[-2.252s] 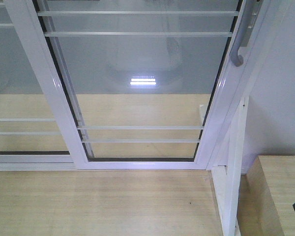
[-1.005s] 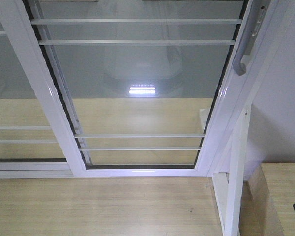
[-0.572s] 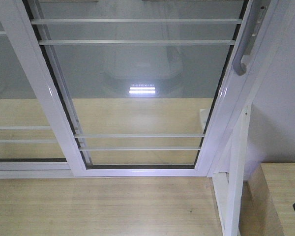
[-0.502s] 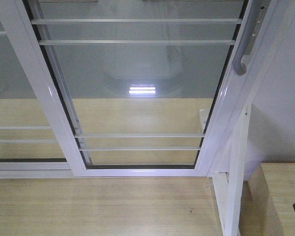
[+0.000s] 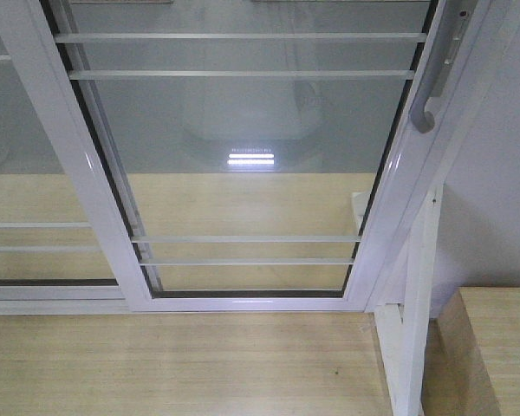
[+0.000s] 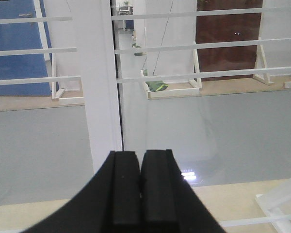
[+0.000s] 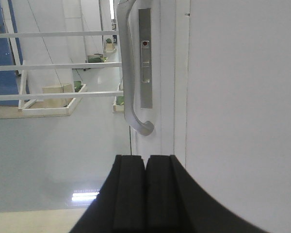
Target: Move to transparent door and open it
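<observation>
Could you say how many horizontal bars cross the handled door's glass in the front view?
4: upper pair, lower pair; others may be hidden above the view.

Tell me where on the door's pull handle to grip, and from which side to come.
Grip the straight vertical run of the pull handle, above its hooked lower end. It stands off the frame of the transparent door, so come straight on from the front, jaws spanning the bar sideways. The right gripper, shut just below it, must likely open and rise first.
</observation>
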